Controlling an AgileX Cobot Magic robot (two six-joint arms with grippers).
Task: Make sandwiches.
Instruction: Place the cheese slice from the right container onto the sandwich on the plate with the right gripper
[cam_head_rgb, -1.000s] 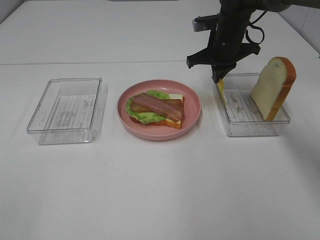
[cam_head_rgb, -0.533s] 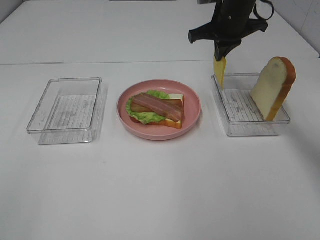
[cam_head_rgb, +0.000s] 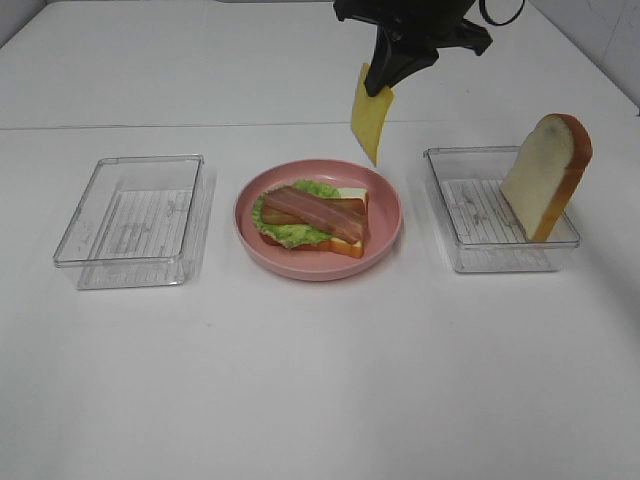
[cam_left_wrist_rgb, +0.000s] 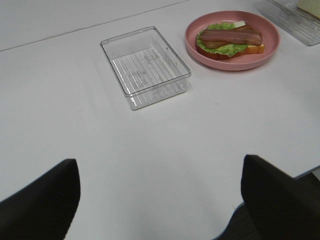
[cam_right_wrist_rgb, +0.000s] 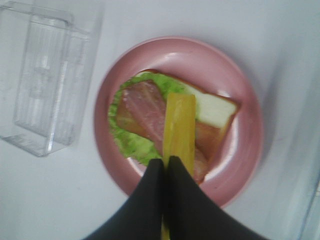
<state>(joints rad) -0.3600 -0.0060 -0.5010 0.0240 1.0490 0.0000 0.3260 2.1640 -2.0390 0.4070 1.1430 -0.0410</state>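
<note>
White table (cam_head_rgb: 300, 380): upper centre, the right gripper (cam_head_rgb: 384, 80) pinches a cheese slice (cam_head_rgb: 370, 122) above the plate (cam_head_rgb: 390, 212); the left gripper (cam_left_wrist_rgb: 160, 192) sits spread, empty.

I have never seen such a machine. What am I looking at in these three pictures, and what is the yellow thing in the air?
This is a robot with two arms, each ending in a gripper. One picture is from a high camera; the others are from cameras on the wrists. On the table stand an empty plastic tray, a pink plate with an open sandwich, and a second tray with a bread slice leaning inside. The right gripper pinches a yellow cheese slice above the plate. The left gripper is open and empty.
</note>
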